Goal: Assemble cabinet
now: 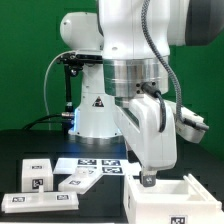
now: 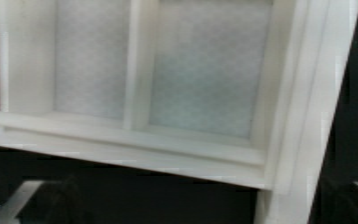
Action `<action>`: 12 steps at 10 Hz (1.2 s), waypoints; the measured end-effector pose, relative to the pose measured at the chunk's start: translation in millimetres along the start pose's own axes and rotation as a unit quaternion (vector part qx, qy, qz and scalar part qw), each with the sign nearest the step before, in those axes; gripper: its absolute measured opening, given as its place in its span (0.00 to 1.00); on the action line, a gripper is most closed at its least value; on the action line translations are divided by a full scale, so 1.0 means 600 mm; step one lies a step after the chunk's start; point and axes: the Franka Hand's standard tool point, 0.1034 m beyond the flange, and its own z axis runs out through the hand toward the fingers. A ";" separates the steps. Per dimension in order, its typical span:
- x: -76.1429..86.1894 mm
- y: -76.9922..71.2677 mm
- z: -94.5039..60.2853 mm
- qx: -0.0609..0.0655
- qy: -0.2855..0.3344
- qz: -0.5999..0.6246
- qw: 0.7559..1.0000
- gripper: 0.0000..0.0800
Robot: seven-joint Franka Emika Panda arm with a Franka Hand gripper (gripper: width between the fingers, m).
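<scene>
The cabinet box [image 1: 168,197] is a large white plastic box with inner dividers, standing at the front on the exterior view's right. My gripper [image 1: 150,181] hangs right over its near-left wall. In the wrist view the box [image 2: 176,90] fills the frame, with its dividers and one long side wall [image 2: 304,120] showing. My gripper [image 2: 194,216] shows only as two dim dark fingers at the frame's edges, wide apart and holding nothing. Flat white tagged panels [image 1: 78,180] lie on the exterior view's left.
The marker board [image 1: 97,163] lies on the black table in front of the robot base [image 1: 92,110]. A white tagged block [image 1: 38,172] and a long white panel [image 1: 40,201] lie at the front left. A tagged white part [image 1: 190,127] stands at the right.
</scene>
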 end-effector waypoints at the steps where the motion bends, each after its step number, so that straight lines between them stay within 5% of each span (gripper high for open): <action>1: 0.003 0.002 -0.001 -0.001 0.000 0.011 1.000 0.81; 5: 0.055 0.085 0.003 -0.025 0.006 0.104 0.994 0.81; 8: 0.053 0.083 0.005 -0.026 0.006 0.101 0.994 0.81; 9: 0.056 0.083 0.006 -0.017 0.007 0.122 0.992 0.81; 10: 0.064 0.109 0.017 0.000 0.013 0.157 0.987 0.81; 11: 0.072 0.159 0.032 -0.009 0.014 0.169 0.985 0.81; 12: 0.084 0.191 0.050 0.005 0.023 0.186 0.982 0.81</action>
